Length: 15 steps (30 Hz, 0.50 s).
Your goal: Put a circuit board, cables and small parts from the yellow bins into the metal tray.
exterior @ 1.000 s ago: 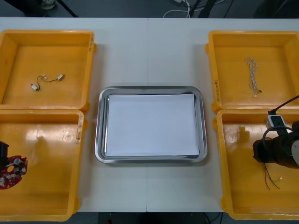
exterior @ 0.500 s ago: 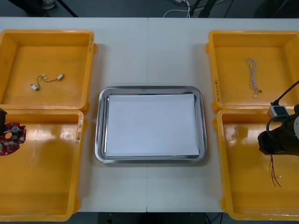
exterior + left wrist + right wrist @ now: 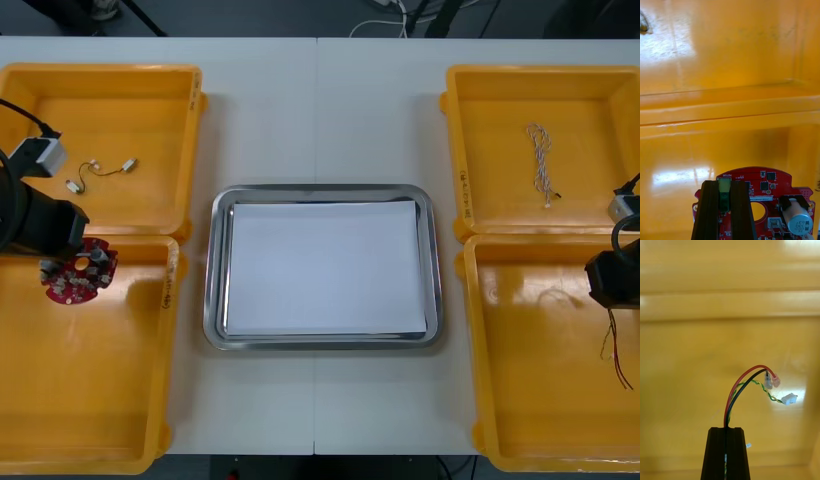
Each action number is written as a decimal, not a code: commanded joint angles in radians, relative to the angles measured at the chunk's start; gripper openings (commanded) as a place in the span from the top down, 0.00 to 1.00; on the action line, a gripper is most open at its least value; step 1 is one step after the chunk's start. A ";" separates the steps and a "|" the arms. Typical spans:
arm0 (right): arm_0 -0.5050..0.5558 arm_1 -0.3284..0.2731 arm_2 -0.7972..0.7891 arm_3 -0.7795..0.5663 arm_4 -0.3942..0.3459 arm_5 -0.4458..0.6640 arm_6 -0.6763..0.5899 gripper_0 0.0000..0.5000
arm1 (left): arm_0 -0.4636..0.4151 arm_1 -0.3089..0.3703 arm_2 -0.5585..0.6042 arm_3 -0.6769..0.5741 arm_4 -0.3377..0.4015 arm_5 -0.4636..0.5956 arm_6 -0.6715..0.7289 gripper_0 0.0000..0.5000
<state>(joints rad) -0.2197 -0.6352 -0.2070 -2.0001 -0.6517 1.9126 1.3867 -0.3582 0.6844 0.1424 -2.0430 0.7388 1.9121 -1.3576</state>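
The left gripper holds a round red circuit board above the far end of the near left bin, while the right gripper at the view's right edge holds thin cables that dangle over the near right bin. Between the bins lies the metal tray, white inside. A short cable lies in the far left bin and a pale twisted cable in the far right bin.

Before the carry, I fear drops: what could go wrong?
1. Over the left near bin, the left jaws pinch the board at a small green part; it may pivot or slip.
2. The right jaws hold cables whose loose ends dangle over the right near bin and could snag its wall.
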 commanded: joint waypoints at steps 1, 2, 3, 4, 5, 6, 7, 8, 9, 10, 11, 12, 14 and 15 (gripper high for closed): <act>-0.053 0.006 -0.088 -0.066 -0.026 0.007 0.034 1.00 | -0.091 0.043 -0.066 -0.037 0.067 0.008 0.221 1.00; -0.058 0.005 -0.098 -0.072 -0.031 0.007 0.035 1.00 | -0.108 0.043 -0.083 -0.037 0.080 0.008 0.238 1.00; -0.058 0.000 -0.104 -0.077 -0.036 0.007 0.037 1.00 | -0.117 0.043 -0.096 -0.037 0.088 0.008 0.250 1.00; -0.058 -0.003 -0.112 -0.083 -0.042 0.007 0.038 1.00 | -0.131 0.043 -0.115 -0.042 0.093 0.008 0.259 1.00; -0.058 -0.004 -0.117 -0.085 -0.045 0.007 0.038 1.00 | -0.137 0.041 -0.124 -0.042 0.093 0.008 0.261 1.00; -0.058 -0.011 -0.123 -0.089 -0.049 0.007 0.040 1.00 | -0.150 0.040 -0.145 -0.045 0.093 0.008 0.265 1.00; -0.058 -0.015 -0.126 -0.092 -0.055 0.007 0.040 1.00 | -0.157 0.038 -0.156 -0.045 0.093 0.008 0.267 1.00; -0.058 -0.021 -0.129 -0.097 -0.060 0.007 0.034 1.00 | -0.169 0.035 -0.173 -0.043 0.093 0.008 0.272 1.00; -0.058 -0.029 -0.132 -0.097 -0.063 0.007 0.032 1.00 | -0.177 0.033 -0.190 -0.043 0.093 0.008 0.275 1.00; -0.058 -0.041 -0.137 -0.097 -0.068 0.007 0.031 1.00 | -0.188 0.030 -0.210 -0.043 0.091 0.008 0.281 1.00; -0.058 -0.046 -0.138 -0.098 -0.071 0.007 0.031 1.00 | -0.194 0.029 -0.221 -0.043 0.091 0.008 0.284 1.00; -0.058 -0.058 -0.144 -0.100 -0.083 0.007 0.029 1.00 | -0.203 0.027 -0.241 -0.043 0.090 0.008 0.291 1.00; -0.058 -0.081 -0.149 -0.100 -0.120 0.007 0.026 1.00 | -0.220 0.023 -0.273 -0.043 0.090 0.008 0.308 1.00; -0.058 -0.098 -0.149 -0.100 -0.141 0.007 0.023 1.00 | -0.231 0.020 -0.293 -0.043 0.091 0.008 0.328 1.00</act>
<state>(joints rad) -0.2532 -0.6563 -0.3224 -2.0644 -0.7472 1.9152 1.3899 -0.5227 0.6847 -0.1014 -2.0503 0.8223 1.9124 -1.0414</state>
